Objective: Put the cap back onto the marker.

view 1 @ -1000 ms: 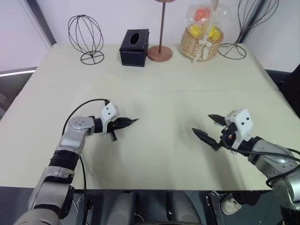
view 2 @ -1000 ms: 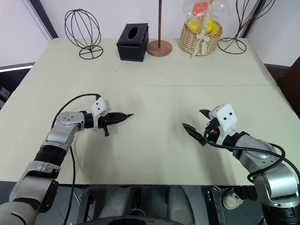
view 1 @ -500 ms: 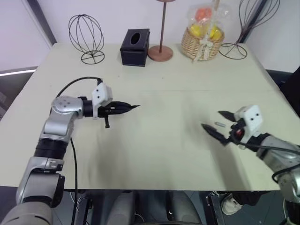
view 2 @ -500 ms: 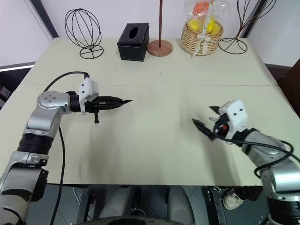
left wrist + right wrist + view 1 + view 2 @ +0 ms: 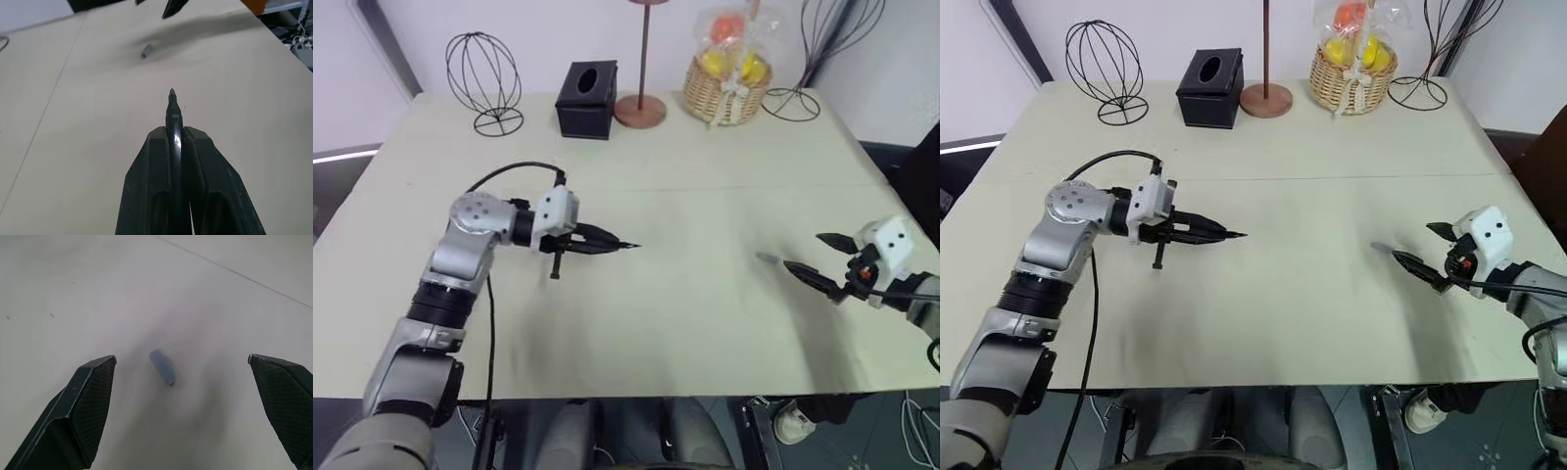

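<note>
Cap (image 5: 163,367) lying on beige table (image 5: 685,323)

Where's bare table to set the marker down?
Bare: the wide middle of the table, between the left gripper holding the marker and the cap. Crowded: far edge, with tissue box and fruit basket.

Marker (image 5: 173,110) body hidden between fingers (image 5: 146,186)

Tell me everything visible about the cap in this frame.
The cap is a tiny pale grey cylinder, plastic by the look of it, lying on its side on the cream table, off the marker. Nothing touches it. It sits just ahead of the open right claw, between the lines of its two fingers, not yet gripped. The marker's bare tip, held in the shut left claw, points roughly toward it from well across the table.
</note>
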Controlling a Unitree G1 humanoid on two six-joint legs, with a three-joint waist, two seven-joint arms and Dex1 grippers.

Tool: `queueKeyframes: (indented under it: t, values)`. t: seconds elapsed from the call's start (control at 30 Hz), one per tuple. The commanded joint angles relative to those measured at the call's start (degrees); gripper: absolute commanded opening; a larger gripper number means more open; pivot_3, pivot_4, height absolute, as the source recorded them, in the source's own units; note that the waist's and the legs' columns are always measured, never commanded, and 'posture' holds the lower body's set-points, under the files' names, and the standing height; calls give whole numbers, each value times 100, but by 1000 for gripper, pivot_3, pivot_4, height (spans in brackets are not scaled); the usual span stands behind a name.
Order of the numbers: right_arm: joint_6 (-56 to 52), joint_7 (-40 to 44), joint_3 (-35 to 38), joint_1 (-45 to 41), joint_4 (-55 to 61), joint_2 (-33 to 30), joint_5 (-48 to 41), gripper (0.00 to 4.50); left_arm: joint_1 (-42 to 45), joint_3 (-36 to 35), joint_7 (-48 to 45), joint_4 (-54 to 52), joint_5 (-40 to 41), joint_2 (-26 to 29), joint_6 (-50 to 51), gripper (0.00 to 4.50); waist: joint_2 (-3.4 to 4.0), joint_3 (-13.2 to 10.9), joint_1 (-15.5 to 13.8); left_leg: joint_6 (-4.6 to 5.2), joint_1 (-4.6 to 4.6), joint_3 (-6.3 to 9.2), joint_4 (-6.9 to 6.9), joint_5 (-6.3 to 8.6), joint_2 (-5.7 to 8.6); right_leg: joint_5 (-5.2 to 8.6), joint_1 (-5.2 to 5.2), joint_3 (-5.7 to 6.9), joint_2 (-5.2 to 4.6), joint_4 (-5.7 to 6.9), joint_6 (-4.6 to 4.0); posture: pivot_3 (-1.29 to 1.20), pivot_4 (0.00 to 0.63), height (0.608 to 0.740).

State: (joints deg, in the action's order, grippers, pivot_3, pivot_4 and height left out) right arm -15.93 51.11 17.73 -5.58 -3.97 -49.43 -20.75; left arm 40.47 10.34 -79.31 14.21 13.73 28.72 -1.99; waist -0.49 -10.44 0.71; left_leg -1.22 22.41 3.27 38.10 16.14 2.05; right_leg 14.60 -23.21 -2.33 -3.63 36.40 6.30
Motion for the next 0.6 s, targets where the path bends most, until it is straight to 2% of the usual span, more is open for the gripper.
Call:
queueKeyframes:
  t: [0.03, 0.2, 0.6]
  values:
    - [586, 134, -221, -414, -671, 111, 255, 4500, 188, -62, 353, 316, -102, -293, -479, 68, 0, 0, 3, 0, 0, 0, 0, 0, 0, 0, -1, 0, 0, 0, 0, 0, 150, 740]
    - [1018, 338, -460, -828, -1430, 248, 412, 4500, 165, 1, 516, 813, -220, -601, -849, 68, 1, 0, 3, -1, 0, 0, 0, -1, 0, 0, -3, -1, 2, 2, 0, 0, 150, 740]
    - [1241, 572, -731, -1141, -2047, 552, 459, 4500, 279, -49, 720, 1370, -373, -707, -1094, 68, 2, 0, 2, -2, 1, 1, 2, -1, 0, 0, -3, -1, 1, 3, 0, 0, 150, 740]
